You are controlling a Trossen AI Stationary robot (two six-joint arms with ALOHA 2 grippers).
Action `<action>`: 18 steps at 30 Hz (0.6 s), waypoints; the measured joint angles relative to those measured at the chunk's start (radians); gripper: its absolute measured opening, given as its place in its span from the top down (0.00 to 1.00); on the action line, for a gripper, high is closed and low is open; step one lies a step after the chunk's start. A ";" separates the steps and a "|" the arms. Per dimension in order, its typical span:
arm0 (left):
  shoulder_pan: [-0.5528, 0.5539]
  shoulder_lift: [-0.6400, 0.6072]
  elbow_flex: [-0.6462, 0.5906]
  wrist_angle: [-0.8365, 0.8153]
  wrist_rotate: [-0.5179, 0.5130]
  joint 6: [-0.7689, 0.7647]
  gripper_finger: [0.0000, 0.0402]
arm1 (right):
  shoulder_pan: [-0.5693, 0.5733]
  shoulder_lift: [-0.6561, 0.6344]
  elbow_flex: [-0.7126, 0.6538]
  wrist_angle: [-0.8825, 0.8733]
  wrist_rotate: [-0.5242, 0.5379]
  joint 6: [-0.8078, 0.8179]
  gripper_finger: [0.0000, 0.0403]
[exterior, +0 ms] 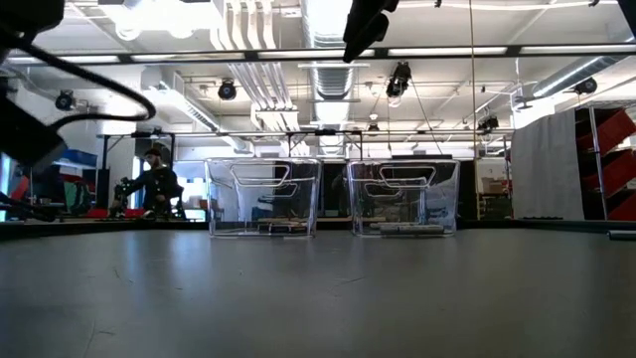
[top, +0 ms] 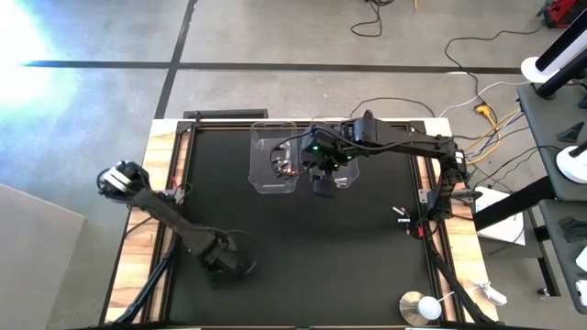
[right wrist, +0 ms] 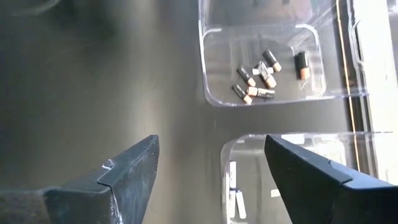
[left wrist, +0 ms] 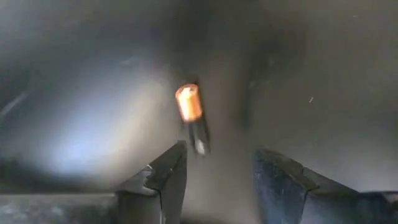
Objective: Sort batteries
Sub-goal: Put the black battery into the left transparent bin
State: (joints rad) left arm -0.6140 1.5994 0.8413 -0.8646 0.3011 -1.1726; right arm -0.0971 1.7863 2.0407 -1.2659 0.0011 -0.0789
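The left gripper (left wrist: 214, 165), open and empty at lower left, could knock the small copper-topped dark battery (left wrist: 190, 115) and make it roll away; the right gripper (right wrist: 211, 165), open and empty, hangs over the clear plastic tubs (right wrist: 214, 62).

Two dark, six-joint arms — matte black links with rounded joint housings. The left arm (top: 174, 225) ends at its base in a pale, round motor cap; black cable loops trail from its wrist. The right arm (top: 404, 142) carries small green indicator lights near the wrist and black cabling along its base. Each gripper's fingers (right wrist: 124, 171) are dark, wedge-shaped blades with bevelled edges — one shows a light scuff mark.
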 joint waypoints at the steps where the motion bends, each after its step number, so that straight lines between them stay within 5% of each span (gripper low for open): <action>1: -0.006 0.023 0.000 0.028 0.000 0.000 0.61 | -0.001 0.000 0.000 0.005 0.000 0.000 0.30; 7: -0.013 0.134 0.011 0.055 0.020 -0.001 0.66 | -0.002 0.001 0.000 0.000 0.000 0.000 0.28; 18: -0.015 0.141 0.014 0.046 -0.055 -0.089 0.91 | -0.002 0.002 0.000 0.000 0.000 -0.001 0.30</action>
State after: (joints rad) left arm -0.6290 1.7409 0.8558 -0.8181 0.2457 -1.2613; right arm -0.0990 1.7878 2.0403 -1.2663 0.0010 -0.0800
